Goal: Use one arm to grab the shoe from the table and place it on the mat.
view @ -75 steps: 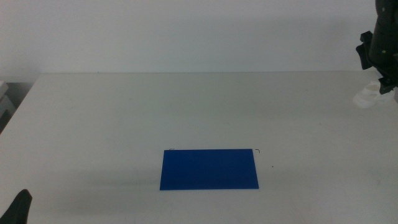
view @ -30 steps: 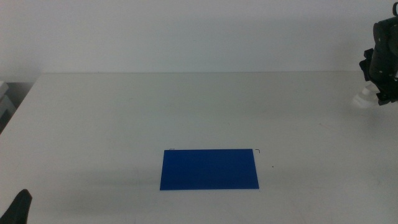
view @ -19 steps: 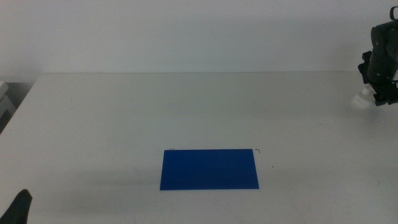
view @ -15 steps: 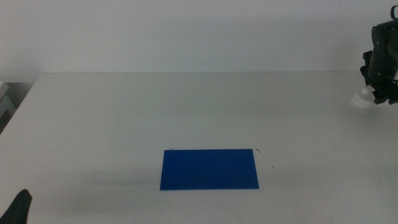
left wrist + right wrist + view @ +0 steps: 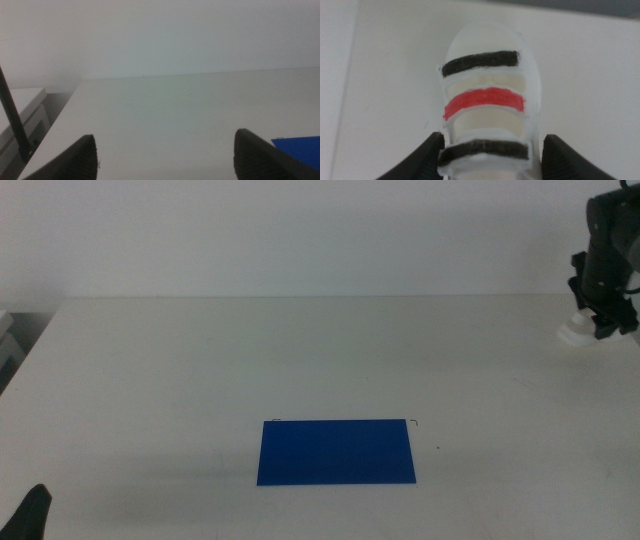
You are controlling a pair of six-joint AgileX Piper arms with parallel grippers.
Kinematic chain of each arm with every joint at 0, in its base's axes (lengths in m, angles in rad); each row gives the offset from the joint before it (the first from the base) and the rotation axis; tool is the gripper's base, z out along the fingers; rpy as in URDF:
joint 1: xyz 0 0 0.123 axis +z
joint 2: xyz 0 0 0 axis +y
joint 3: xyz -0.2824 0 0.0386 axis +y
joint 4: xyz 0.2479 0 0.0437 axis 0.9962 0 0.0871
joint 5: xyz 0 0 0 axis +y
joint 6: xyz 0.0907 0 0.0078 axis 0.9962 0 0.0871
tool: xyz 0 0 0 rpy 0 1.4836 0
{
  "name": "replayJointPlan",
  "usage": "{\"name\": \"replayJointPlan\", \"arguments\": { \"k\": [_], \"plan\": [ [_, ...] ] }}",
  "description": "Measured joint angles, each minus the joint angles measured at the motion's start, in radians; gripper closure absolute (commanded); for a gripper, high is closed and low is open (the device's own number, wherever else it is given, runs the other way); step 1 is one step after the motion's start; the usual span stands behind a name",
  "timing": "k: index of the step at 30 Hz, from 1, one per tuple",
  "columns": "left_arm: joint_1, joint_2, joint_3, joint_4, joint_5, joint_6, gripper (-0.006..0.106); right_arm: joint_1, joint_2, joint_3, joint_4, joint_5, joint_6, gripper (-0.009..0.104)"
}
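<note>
Two grippers show. Nearest, the left gripper (image 5: pixel 162 155) waits high over the table's (image 5: pixel 200 370) near left corner, jaws spread wide with nothing between them. Farther on, the blue mat (image 5: pixel 336 451) lies flat, near the front middle. Farthest, at the table's right edge, well apart from the mat, the right gripper (image 5: pixel 490 152) straddles the shoe (image 5: pixel 487 100) at its heel end; whether it grips is unclear. The shoe looks light and firm-soled; its sides offer the best hold.

White shoe (image 5: pixel 487 95), black-red-black straps
</note>
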Motion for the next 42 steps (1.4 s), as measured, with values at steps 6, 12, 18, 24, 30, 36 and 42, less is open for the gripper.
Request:
{"name": "replayJointPlan", "arguments": {
  "k": [6, 12, 18, 24, 30, 36, 42],
  "plan": [
    [0.000, 0.000, 0.000, 0.000, 0.001, 0.000, 0.007, 0.052, -0.062, 0.009, 0.038, 0.010, -0.036, 0.094],
    [0.000, 0.000, 0.000, 0.000, 0.001, 0.000, 0.007, 0.116, -0.209, 0.140, 0.032, 0.010, 0.004, 0.094],
    [0.000, 0.000, 0.000, 0.000, 0.001, 0.000, 0.007, 0.223, -0.374, 0.309, 0.001, 0.014, 0.081, 0.094],
    [0.000, 0.000, 0.000, 0.000, 0.001, 0.000, 0.007, 0.362, -0.465, 0.383, -0.016, 0.015, 0.159, 0.094],
    [0.000, 0.000, 0.000, 0.000, 0.001, 0.000, 0.007, 0.520, -0.466, 0.403, -0.020, 0.013, 0.230, 0.094],
    [0.000, 0.000, 0.000, 0.000, 0.001, 0.000, 0.007, 0.650, -0.466, 0.467, -0.024, 0.011, 0.334, 0.094],
    [0.000, 0.000, 0.000, 0.000, 0.001, 0.000, 0.007, 0.745, -0.435, 0.485, -0.056, 0.007, 0.392, 0.094]
  ]
}}
